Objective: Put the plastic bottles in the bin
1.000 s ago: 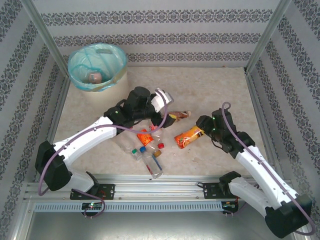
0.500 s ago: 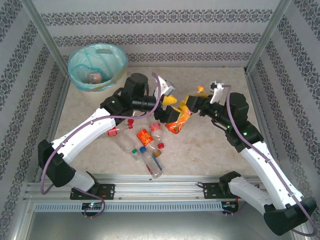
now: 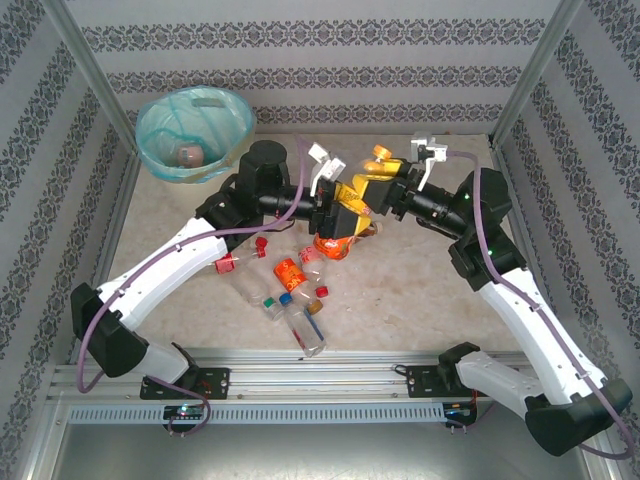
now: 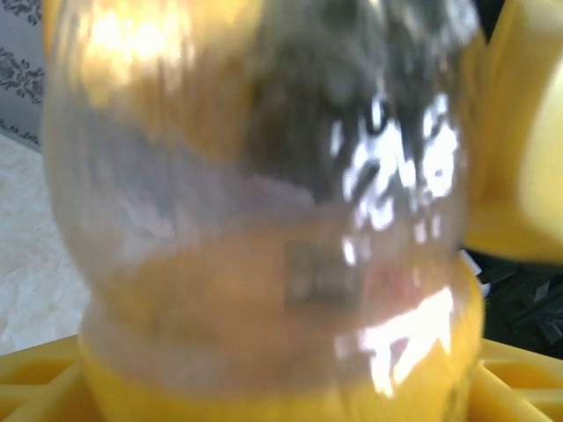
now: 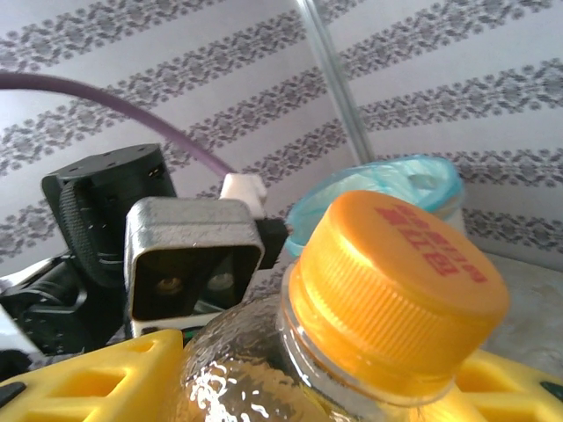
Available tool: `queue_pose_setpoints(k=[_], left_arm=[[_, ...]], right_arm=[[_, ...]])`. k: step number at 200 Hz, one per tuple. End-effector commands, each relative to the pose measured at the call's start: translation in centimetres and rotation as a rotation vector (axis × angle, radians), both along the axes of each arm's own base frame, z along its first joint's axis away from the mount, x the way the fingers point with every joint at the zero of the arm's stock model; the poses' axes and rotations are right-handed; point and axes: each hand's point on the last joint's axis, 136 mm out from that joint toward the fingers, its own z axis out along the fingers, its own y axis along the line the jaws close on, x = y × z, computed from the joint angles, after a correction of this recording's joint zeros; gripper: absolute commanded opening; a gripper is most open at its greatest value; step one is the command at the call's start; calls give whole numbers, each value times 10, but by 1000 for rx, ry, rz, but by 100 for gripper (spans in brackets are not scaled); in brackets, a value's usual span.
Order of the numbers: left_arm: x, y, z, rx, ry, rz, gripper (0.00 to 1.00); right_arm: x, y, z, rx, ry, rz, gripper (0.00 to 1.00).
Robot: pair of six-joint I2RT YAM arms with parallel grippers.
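A clear plastic bottle (image 3: 335,243) with an orange label and orange cap (image 5: 396,281) hangs in the air above the table's middle. My right gripper (image 3: 373,192) is shut on its upper body, just below the cap. From the left, my left gripper (image 3: 341,203) has its yellow fingers around the bottle's lower part. The bottle's base (image 4: 264,220) is blurred against the left wrist camera, so contact cannot be judged. Several more bottles (image 3: 290,272) lie on the table below. The bin (image 3: 238,128) stands at the far left with one bottle (image 3: 188,153) inside.
Loose bottles with red and blue caps (image 3: 300,325) lie near the front rail, between the two arm bases. A metal frame post (image 3: 520,90) rises at the far right. Patterned walls close off three sides of the table.
My right gripper picked the orange bottle off the table and carried it up and to the left. The left gripper rose to meet it and its jaws have narrowed round the bottle's lower end.
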Motion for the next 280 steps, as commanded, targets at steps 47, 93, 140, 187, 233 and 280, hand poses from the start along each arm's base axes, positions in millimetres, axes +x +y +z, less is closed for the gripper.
queue_pose_setpoints(k=[47,93,140,187,233,280], left_arm=[[-13,7,30,-78,-39,-30,62],[-16,9,26,-79,-62,-39,51],[-17,9,26,-84,-74,-42,50],[2,22,35,-103,-121,66,49],[41,59,52,-105,-180,269,48],[92,126,77,29,-399,589,48]], right_arm=[[-28,11,25,16,-108,110,58],[-27,7,26,5,-123,73,60],[-23,4,26,-2,-134,37,68],[-4,-17,29,-13,-153,-168,86],[11,-63,39,26,-202,-468,86],[22,-77,28,15,-177,-570,84]])
